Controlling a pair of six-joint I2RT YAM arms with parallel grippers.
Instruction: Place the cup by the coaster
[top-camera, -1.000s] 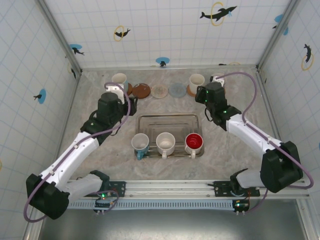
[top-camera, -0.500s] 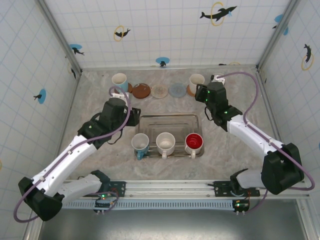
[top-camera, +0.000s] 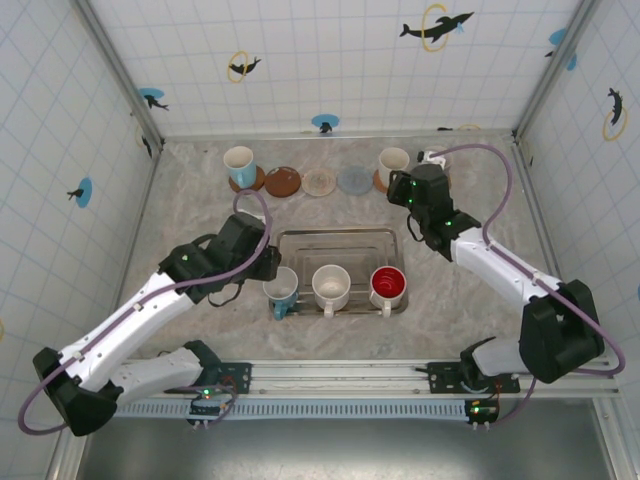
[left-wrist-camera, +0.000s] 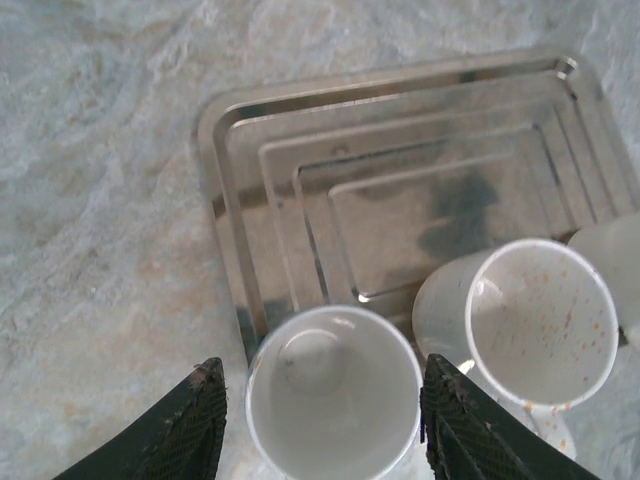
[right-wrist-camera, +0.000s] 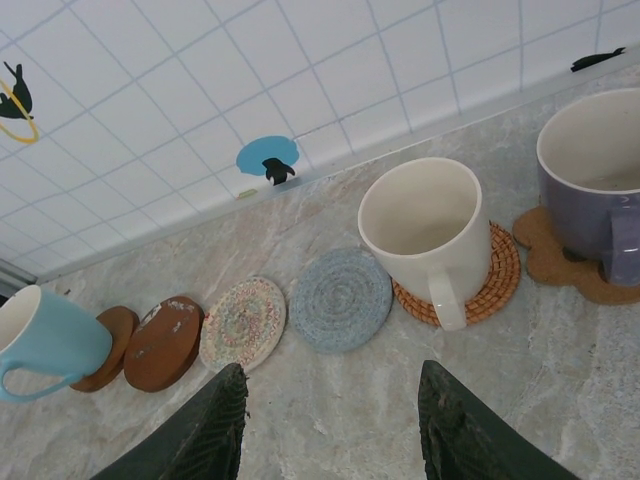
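Blue cup (top-camera: 280, 287): stood upright in the tray's (left-wrist-camera: 400, 130) near left corner.
Left pincer (left-wrist-camera: 322, 362): held released, coming down toward the blue cup, still above it.
Right pincer (right-wrist-camera: 333, 367): held released, nothing gripped, over the tabletop (right-wrist-camera: 560, 380) near the grey coaster (right-wrist-camera: 340, 298).

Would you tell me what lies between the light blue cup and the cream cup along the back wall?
Three bare coasters, clearest in the right wrist view: brown coaster, pale woven coaster, blue-grey coaster.
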